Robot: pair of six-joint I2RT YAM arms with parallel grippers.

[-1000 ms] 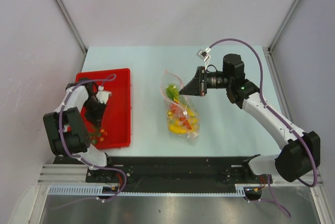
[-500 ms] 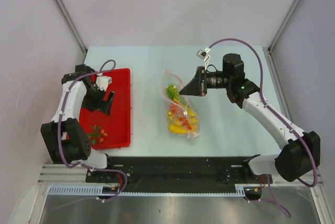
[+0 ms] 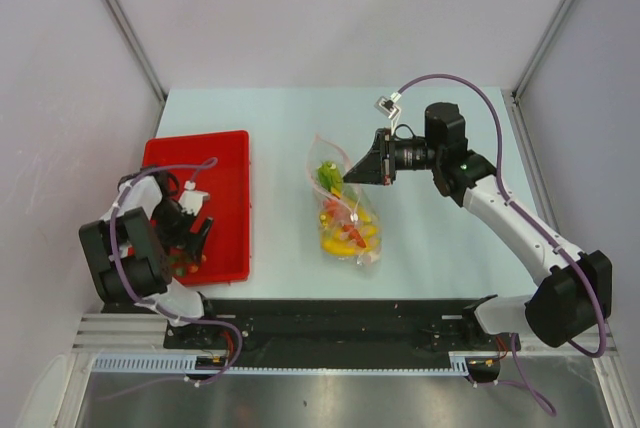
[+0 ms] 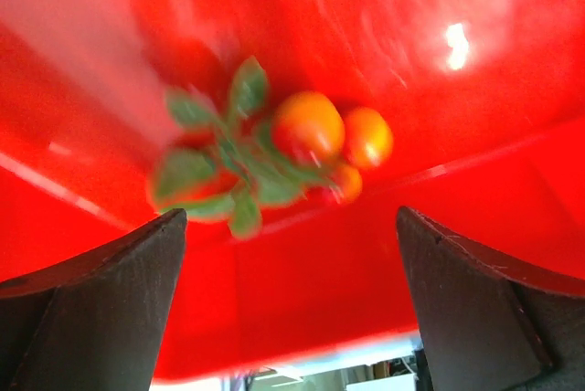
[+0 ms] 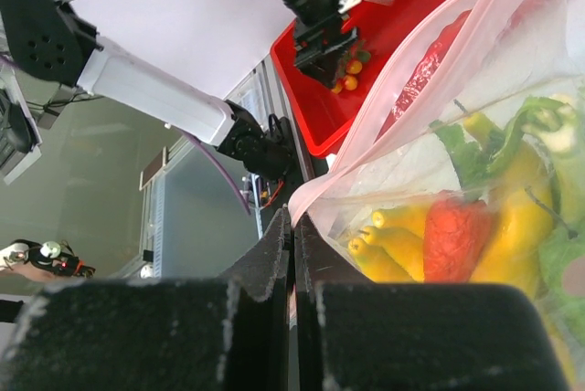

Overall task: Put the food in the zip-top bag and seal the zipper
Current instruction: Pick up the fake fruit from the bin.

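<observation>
The zip-top bag (image 3: 345,216) lies mid-table, its mouth lifted, with yellow bananas (image 5: 395,247), an orange carrot (image 5: 455,237) and a green vegetable (image 5: 535,121) inside. My right gripper (image 3: 356,171) is shut on the zipper (image 5: 358,147) at the bag's mouth edge, seen close up in the right wrist view (image 5: 293,215). Little orange tomatoes (image 4: 315,135) with green leaves lie in the near corner of the red tray (image 3: 232,153). My left gripper (image 4: 291,217) hangs open just over them (image 3: 193,235), nothing between its fingers (image 4: 110,300).
The red tray's near wall (image 4: 302,309) rises right in front of the left fingers. Grey enclosure walls and metal posts (image 3: 120,18) bound the table on both sides. The arms' base rail (image 3: 330,323) runs along the near edge.
My left gripper has opened wide, lifted, then come down toward the tray's near corner over the tomatoes. The right arm and the bag have not moved.
</observation>
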